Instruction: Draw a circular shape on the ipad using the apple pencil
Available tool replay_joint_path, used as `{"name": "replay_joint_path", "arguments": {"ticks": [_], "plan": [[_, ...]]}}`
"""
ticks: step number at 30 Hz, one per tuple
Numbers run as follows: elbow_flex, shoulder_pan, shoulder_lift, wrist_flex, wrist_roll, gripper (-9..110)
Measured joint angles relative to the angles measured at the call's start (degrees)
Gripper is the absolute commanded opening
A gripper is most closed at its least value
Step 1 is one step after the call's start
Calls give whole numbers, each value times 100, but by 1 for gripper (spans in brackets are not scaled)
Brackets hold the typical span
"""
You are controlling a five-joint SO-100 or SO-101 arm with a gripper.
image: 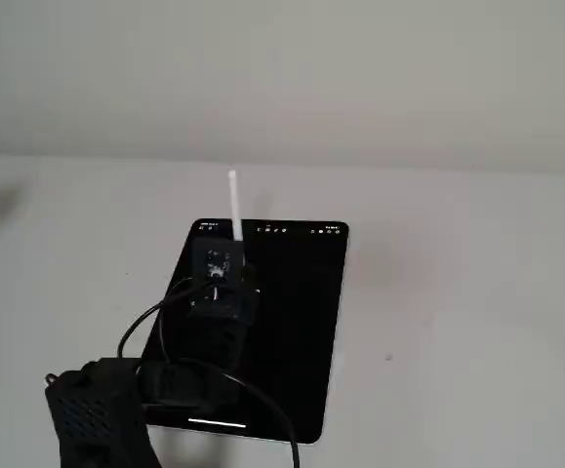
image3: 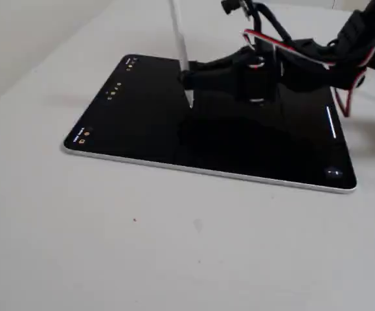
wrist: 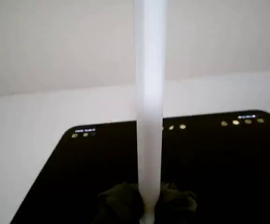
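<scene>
The ipad (image3: pixel 252 146) lies flat on the white table (image3: pixel 174 246), its black screen dark, with a row of tiny icons (image3: pixel 113 87) lit along the short edge farthest from the arm and a thin white bar glowing near the opposite short edge. No drawn mark can be made out on the screen in any view. The black gripper (image3: pixel 188 81) reaches low over the tablet and is clamped on the apple pencil (image3: pixel 180 39), which stands nearly upright, leaning slightly. In a fixed view the pencil's tip (image3: pixel 190 102) points down at the glass roughly in the upper middle of the screen; whether it touches the surface or sits just above it cannot be told. In the wrist view the white shaft (wrist: pixel 149 107) runs up the centre of the frame, with the two dark fingers (wrist: pixel 121 203) pressed against either side of it at the bottom edge. Black cables (image: pixel 155 327) loop from the arm across the near part of the tablet.
</scene>
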Motion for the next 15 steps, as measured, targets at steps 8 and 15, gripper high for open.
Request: {"name": "replay_joint_path", "arguments": {"ticks": [8, 15], "plan": [[396, -105, 18, -369, -79, 0], [677, -88, 88, -580, -193, 0]]}}
